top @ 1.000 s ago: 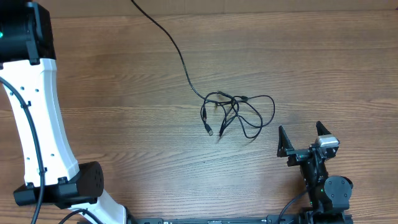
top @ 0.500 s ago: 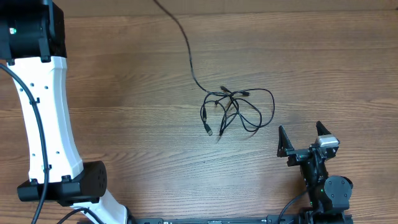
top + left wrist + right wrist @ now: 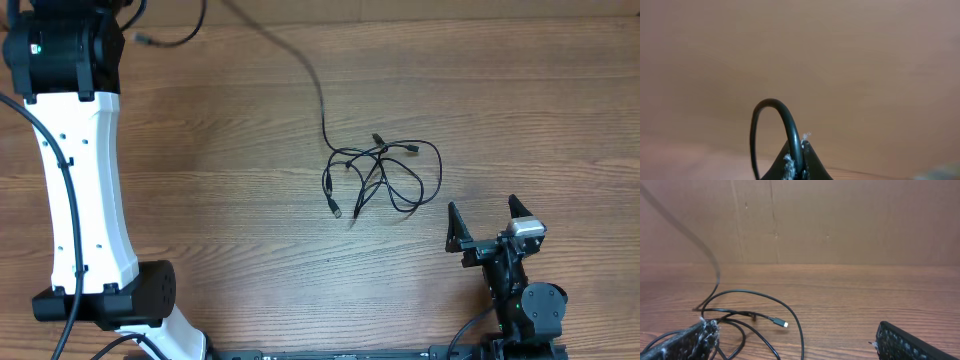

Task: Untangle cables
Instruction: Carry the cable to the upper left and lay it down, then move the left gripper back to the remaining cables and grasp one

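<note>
A tangle of thin black cables [image 3: 382, 178] lies on the wooden table right of centre, with plug ends at its left and top. One cable [image 3: 318, 90] runs up and left from the tangle, lifted off the table, to my left gripper [image 3: 799, 162], which is shut on it at the top left; its free end [image 3: 150, 40] hangs beside the arm. In the left wrist view the cable [image 3: 771, 125] loops out of the closed fingers. My right gripper [image 3: 490, 225] is open and empty, held well above the table right of the tangle, whose loops and one plug [image 3: 777, 322] show in the right wrist view.
The white left arm [image 3: 85, 180] stands along the left side of the table. The right arm's base [image 3: 525, 305] sits at the front right. A wooden wall [image 3: 840, 220] rises behind the table in the right wrist view.
My left gripper has moved down with the cable, drawing it out. The tangle has stayed in place, but its top strands have shifted slightly. The right arm has not moved.
</note>
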